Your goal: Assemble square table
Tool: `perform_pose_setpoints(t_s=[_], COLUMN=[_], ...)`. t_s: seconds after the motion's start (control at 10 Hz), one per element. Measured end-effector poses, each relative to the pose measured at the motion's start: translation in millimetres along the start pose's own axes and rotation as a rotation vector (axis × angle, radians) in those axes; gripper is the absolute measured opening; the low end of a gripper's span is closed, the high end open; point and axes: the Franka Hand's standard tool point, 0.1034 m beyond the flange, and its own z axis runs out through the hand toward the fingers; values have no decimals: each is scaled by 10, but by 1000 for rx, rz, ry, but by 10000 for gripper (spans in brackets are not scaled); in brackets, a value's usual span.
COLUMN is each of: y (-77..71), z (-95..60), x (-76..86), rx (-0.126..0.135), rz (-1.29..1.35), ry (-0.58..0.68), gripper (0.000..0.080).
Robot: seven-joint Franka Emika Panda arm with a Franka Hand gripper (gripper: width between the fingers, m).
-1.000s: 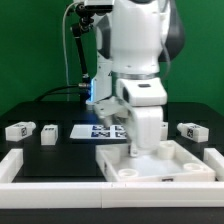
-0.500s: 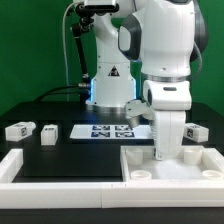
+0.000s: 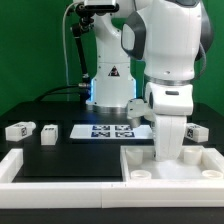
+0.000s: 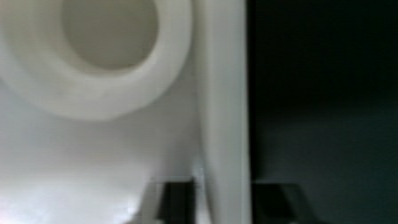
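Note:
The white square table top [image 3: 190,166] lies flat at the front on the exterior view's right, its round corner holes [image 3: 143,172] showing. My gripper [image 3: 168,154] reaches straight down onto it. In the wrist view my gripper [image 4: 226,202] straddles the top's raised rim [image 4: 221,110], one dark finger [image 4: 176,202] on each side, closed on it. A round corner hole [image 4: 111,40] lies just beyond. Two tagged white legs [image 3: 18,130] [image 3: 47,133] lie at the exterior view's left, and another leg [image 3: 195,131] at its right behind the arm.
The marker board [image 3: 103,130] lies flat in the middle, behind the top. A long white L-shaped wall piece [image 3: 40,168] runs along the front and left edge of the black table. The arm's base [image 3: 110,85] stands at the back.
The table top slid to the exterior view's right with my gripper on its rim, then stopped. The fingers are still closed on the rim.

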Motion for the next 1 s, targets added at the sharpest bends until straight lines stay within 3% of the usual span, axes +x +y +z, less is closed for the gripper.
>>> perform_pose_setpoints(t_s=[0.1,0.3,0.4,0.9,1.0], y=[7,19,22,23,-10], z=[-9,-26,-29,-39,-122], x=[0,1,1,3,17], rx=[-3,-7,-8,-9,-21], rz=[0,0,0,7,59], ry=[0,1,1,1,1], gripper=[275,589,633,649,649])
